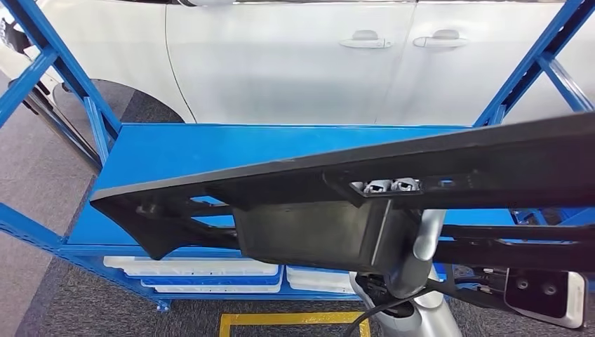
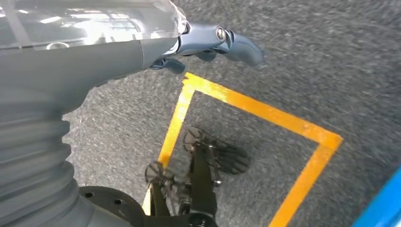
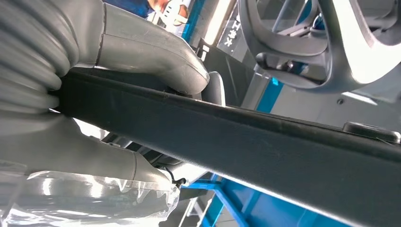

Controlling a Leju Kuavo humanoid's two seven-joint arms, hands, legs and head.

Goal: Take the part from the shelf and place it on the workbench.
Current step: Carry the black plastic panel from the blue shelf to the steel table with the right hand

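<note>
We find the right hand [image 3: 142, 66] closest to the body, its thick grey thumb [image 3: 156, 59] wrapped over the top edge of the long black moulded plastic part [image 1: 337, 189] and its lower fingers under it; the part is gripped. In the head view that part stretches across the frame, raised above the shelf deck and clear of it, with a boxy housing hanging under its middle and a pointed end toward the robot's left. The right arm [image 1: 421, 281] rises beneath the housing.

The left hand [image 2: 208, 42] hangs over grey carpet marked with yellow floor tape [image 2: 265, 113]. It holds nothing and its dark fingers lie fairly straight and slack.

Beyond the part stands the blue steel shelf [image 1: 210, 151], its top deck bare where we can see it, with white trays [image 1: 189, 270] on the level below. Farther off is a white car body [image 1: 295, 63].

We judge the pick-up done: the part is off the shelf and carried by one hand. No counter appears in these frames, so turning to it and setting the part down are both outstanding.
</note>
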